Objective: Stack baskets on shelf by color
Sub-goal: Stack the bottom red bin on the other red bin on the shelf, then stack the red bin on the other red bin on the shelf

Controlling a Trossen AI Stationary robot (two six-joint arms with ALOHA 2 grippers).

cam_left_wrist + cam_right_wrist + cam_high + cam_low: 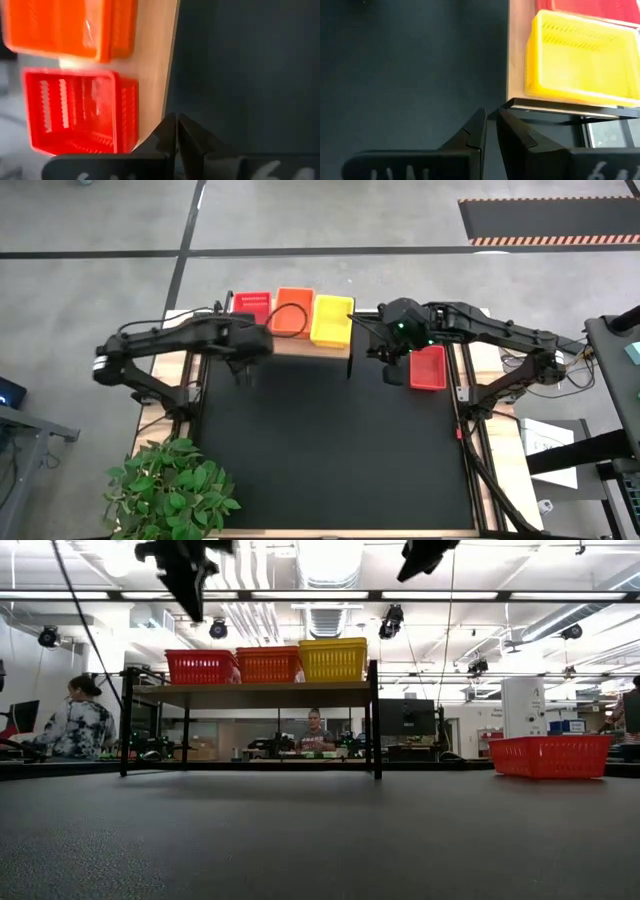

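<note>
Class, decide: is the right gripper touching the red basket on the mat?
Apart. The low view shows the right gripper raised high above the red basket, which sits alone on the mat.

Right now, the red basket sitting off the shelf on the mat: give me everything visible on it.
The lone red basket is a shallow rectangular tray of what looks like plastic, with perforated sides and a plain rim. It sits upright and flat on the black mat near the mat's right edge, apart from the shelf and its three stacks. It looks empty in the high view. The right gripper hangs above, beside it, not touching; nothing else touches it.
</note>
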